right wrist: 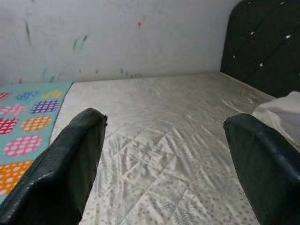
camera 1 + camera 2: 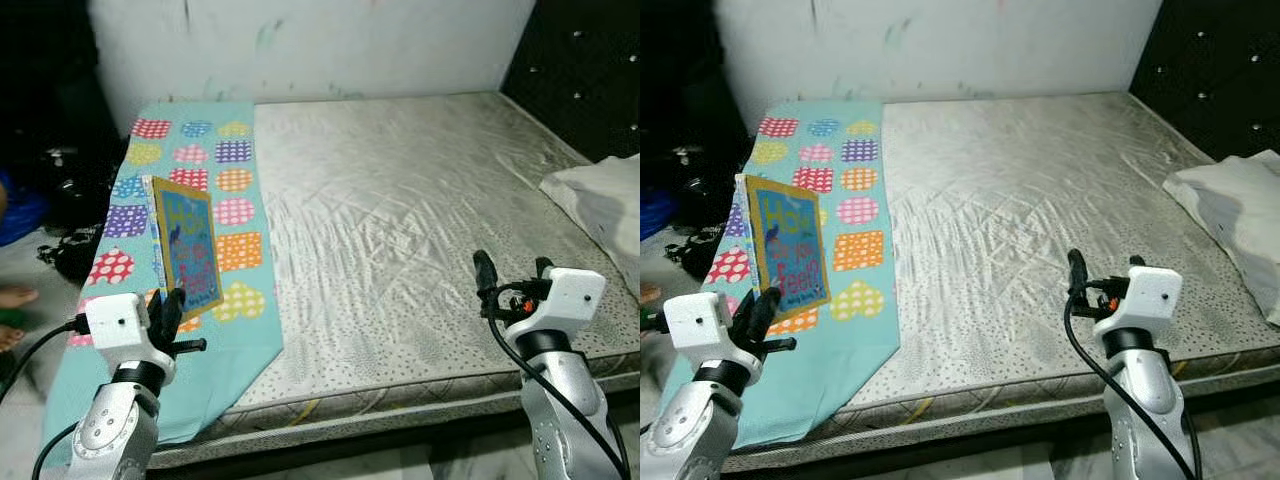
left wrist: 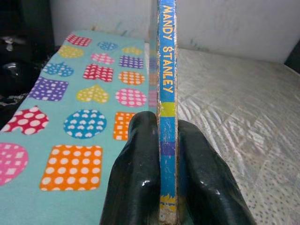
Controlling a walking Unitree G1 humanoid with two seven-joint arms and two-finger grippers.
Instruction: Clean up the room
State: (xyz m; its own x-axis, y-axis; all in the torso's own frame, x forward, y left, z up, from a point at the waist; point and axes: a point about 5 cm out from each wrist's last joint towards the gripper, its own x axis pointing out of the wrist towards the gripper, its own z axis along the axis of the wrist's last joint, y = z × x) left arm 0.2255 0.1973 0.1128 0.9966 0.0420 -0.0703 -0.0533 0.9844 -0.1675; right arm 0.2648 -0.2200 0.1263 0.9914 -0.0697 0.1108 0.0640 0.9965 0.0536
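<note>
A wide bed with a pale grey quilted mattress (image 2: 400, 220) is seen ahead, set against a scuffed white wall (image 2: 320, 45) and bounded on the robot's right by a black tufted headboard (image 2: 590, 70). Along the mattress's left side a long turquoise cloth printed with polka-dotted hearts, circles and squares (image 2: 215, 170) is spread, its near end hanging over the bed's front edge. A crumpled white pillow or sheet (image 2: 600, 205) is lying at the right edge of the mattress, below the headboard. To the left of the bed, dark bags and cables (image 2: 70, 215) are piled on the floor, too shadowed to be made out further. A thin blue children's picture book with a yellow border (image 2: 187, 243) is held on edge above the patterned cloth, at the left front of the bed; the words MANDY STANLEY are printed down its worn spine (image 3: 167, 93). The book is gripped at its lower end by the left end effector (image 3: 167, 187), whose two black fingers (image 3: 136, 178) are pressed against either cover. The right end effector (image 1: 164, 159) is held over the near right part of the mattress with its fingers (image 1: 70, 159) spread wide apart and nothing between them.
</note>
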